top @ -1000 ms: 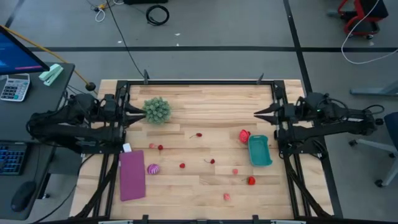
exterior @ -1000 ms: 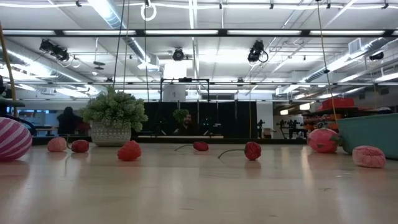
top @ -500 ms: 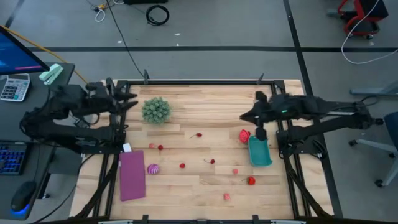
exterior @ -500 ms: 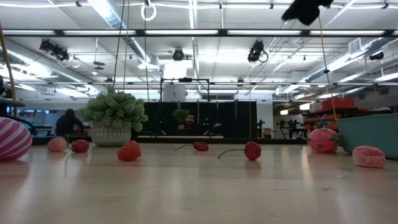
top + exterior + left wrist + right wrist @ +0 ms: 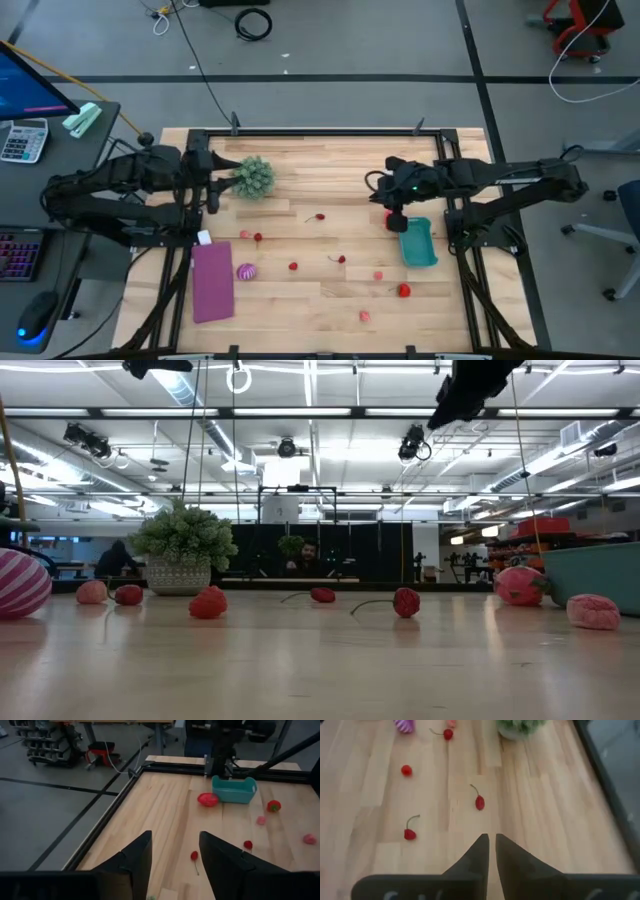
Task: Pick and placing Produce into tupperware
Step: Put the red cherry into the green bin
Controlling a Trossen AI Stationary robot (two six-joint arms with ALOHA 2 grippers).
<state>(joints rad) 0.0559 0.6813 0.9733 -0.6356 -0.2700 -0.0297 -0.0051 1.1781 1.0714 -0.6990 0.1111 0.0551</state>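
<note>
The produce lies scattered on the wooden table: small red cherries, pink pieces, a strawberry and a larger red-pink piece touching the tupperware's far-left corner. The teal tupperware stands near the table's right edge, also seen as the tub. My right gripper hovers shut, left of the tub, high above the table, with its fingers holding nothing. My left gripper is open, high beside the green plant ball.
A purple mat lies at the near left, with a striped pink ball beside it. A black frame borders the table. Both arms show only at the low view's top edge. People sit in the room behind.
My right gripper has left its place at the table's right edge and reached out toward the table's left, past the tub's far end. My left gripper has come down a little and moved slightly toward the plant ball. No produce has moved.
</note>
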